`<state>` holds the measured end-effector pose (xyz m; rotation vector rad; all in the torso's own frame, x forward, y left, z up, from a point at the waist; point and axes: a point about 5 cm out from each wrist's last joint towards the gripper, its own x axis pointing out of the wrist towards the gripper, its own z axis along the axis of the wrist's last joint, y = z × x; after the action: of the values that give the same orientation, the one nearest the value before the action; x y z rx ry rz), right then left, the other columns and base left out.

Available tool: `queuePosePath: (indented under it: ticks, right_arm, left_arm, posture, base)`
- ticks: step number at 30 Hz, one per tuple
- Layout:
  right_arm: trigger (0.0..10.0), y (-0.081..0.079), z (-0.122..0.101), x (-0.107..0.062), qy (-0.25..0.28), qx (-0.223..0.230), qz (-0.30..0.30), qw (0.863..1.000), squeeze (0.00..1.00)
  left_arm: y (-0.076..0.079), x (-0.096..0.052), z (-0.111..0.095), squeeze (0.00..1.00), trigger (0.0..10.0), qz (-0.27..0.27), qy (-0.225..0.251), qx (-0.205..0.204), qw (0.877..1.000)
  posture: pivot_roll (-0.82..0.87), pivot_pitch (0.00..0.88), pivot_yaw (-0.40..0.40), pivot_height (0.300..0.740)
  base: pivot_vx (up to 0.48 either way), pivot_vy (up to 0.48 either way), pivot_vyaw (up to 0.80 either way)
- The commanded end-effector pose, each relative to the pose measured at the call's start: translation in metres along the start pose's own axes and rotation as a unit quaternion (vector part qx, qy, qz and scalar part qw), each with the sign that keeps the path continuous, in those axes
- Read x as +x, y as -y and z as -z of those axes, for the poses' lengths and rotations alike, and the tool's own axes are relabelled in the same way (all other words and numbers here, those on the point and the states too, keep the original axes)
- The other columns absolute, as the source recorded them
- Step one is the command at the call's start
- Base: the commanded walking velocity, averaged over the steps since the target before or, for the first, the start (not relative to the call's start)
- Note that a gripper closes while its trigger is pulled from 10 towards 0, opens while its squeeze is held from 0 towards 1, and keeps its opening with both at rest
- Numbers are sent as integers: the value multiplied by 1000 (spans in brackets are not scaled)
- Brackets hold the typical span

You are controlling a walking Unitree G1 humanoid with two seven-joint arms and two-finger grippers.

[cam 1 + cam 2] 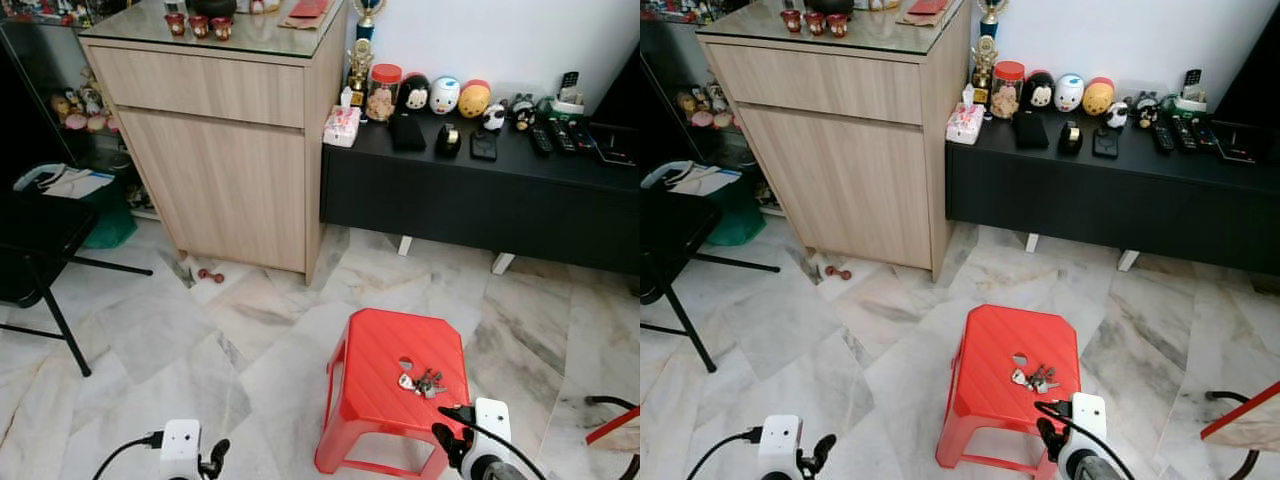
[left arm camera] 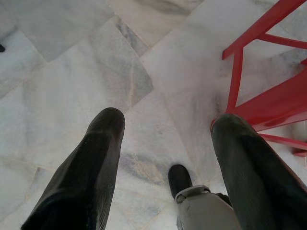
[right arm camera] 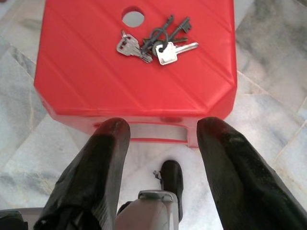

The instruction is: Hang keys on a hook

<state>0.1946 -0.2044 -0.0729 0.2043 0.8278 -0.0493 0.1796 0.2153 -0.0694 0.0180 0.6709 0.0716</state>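
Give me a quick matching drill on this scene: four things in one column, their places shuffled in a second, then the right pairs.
Things:
1. keys
2. right gripper
3. left gripper
4. remote controls

Places:
A. over bare marble floor beside the stool's legs
B. on the black low cabinet by the wall
C. lying on top of the red stool, next to its round hole
D. open, at the stool's near edge, short of the keys

Pairs: 1-C, 2-D, 3-A, 4-B
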Motion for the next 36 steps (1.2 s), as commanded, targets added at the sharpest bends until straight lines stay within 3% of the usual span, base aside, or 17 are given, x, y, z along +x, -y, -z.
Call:
queuePosePath:
  ticks: [1,4,15,24,29,30,31,32,36]
  right_arm:
    - [10000,3,4,-1,-9,9,8,1000,0]
    - [10000,3,4,-1,-10,9,9,1000,0]
    - [10000,4,4,-1,-11,6,10,1000,0]
    - [10000,6,4,-2,-13,5,11,1000,0]
    - [10000,7,5,-2,-13,6,12,1000,0]
    - [10000,7,5,-2,-13,6,13,1000,0]
    - [10000,7,5,-3,-13,6,13,1000,0]
    - [10000,7,5,-3,-13,6,14,1000,0]
    - [10000,8,6,-3,-15,6,15,1000,0]
  left_arm:
    - [-2,-4,7,0,10000,-7,-9,-9,1000]
    - [-2,-4,8,0,10000,-13,-6,-12,1000]
    - [-1,-4,6,0,10000,-12,9,-25,1000]
    - [0,-7,-4,0,10000,-13,79,-71,994]
    - [0,-9,-8,0,10000,-14,107,-58,992]
    - [1,5,-53,0,10000,-16,182,-27,983]
    - [6,14,-132,0,10000,-18,299,12,954]
    - [7,13,-156,0,10000,-13,325,11,946]
    - [4,-2,-168,0,10000,-13,362,10,932]
  posture:
    - [-91,56,-11,740]
    - [-91,61,-14,740]
    - [-92,65,-20,740]
    - [-91,67,-23,740]
    - [-94,69,-22,740]
    - [-92,69,-22,740]
    - [-92,69,-22,740]
    - [-92,69,-22,740]
    - [-88,71,-25,740]
  base:
    - [0,-480,0]
    - [0,-480,0]
    - [0,0,0]
    - [0,0,0]
    - [0,0,0]
    - [0,0,0]
    - [0,0,0]
    - [0,0,0]
    - [0,0,0]
